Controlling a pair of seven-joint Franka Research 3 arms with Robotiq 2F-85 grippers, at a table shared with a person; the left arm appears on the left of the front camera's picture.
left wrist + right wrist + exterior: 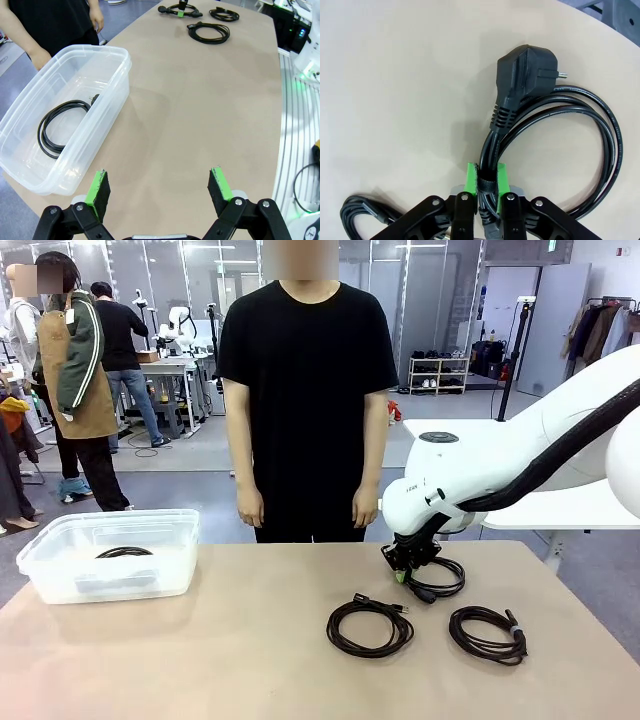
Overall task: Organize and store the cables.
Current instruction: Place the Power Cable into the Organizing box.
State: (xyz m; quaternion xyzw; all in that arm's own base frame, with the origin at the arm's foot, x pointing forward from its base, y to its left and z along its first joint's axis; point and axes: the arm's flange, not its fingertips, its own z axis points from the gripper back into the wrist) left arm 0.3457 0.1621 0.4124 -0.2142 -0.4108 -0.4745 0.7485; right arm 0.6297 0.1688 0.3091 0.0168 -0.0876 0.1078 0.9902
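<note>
The right jaws are shut tight on one black cable, which lies on the bench at the middle right of the front view. Two more cables lie lower down, a middle cable and a right cable. A fourth cable sits in the clear box at the left. The left jaws are wide open over the bench beside the box.

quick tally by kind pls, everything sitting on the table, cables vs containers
clear plastic bin: 1
black coiled cables: 4 (1 in the bin, 1 gripped by the right hand, 2 loose)
total: 5
</note>
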